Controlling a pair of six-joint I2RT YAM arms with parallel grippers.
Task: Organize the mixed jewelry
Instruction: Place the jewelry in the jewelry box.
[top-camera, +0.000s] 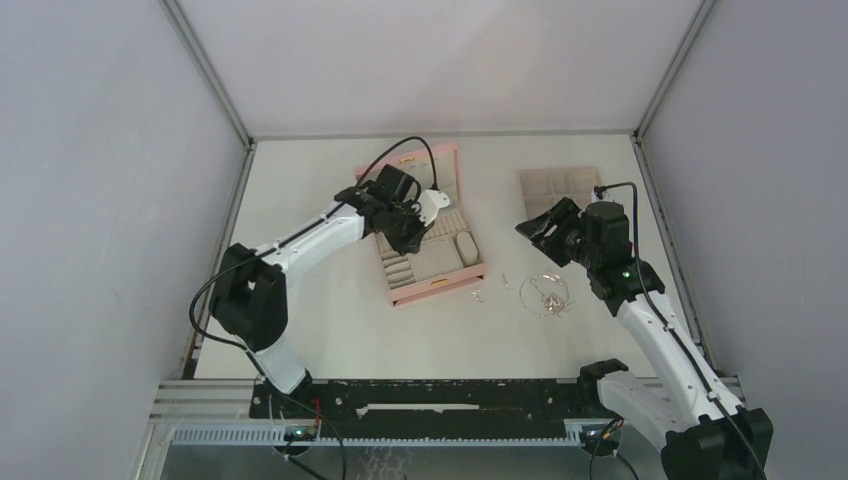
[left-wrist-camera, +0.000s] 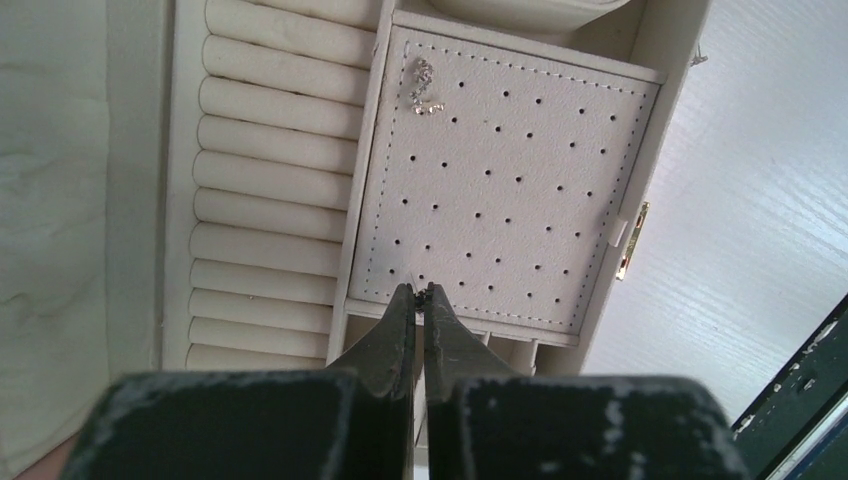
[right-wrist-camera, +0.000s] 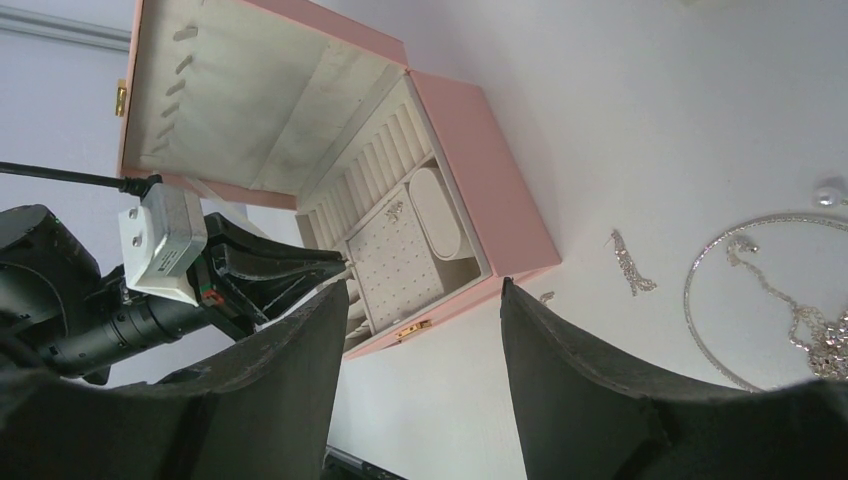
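Hovering over the open pink jewelry box (top-camera: 440, 285), the left tool (left-wrist-camera: 420, 292) has its jaws pressed together. Its tips sit at the edge of the perforated earring panel (left-wrist-camera: 500, 190) nearest the wrist camera. Whether any tiny piece is nipped between them cannot be told. One silver earring piece (left-wrist-camera: 425, 88) lies on the far corner of that panel, well apart from the tips. A bank of ring rolls (left-wrist-camera: 270, 180) runs along one side of the panel, and a gold clasp (left-wrist-camera: 632, 240) shows on the box's outer wall.

The right tool (right-wrist-camera: 422, 290) hangs above the desk (top-camera: 340, 320) with its jaws spread wide and nothing between them. It is close to the flat beige compartment tray (top-camera: 560, 185).

The rest of the jewelry lies on the desk, to the right of the box and between it and the right arm. A thin silver hoop necklace (right-wrist-camera: 700, 300) has a fine chain (right-wrist-camera: 800, 320) lying inside its loop. A silver drop earring (right-wrist-camera: 630, 265) rests between the hoop and the box. A small silver bit (right-wrist-camera: 547, 296) lies just beside the box's front corner. A pearl-like bead (right-wrist-camera: 828, 190) sits beyond the hoop.
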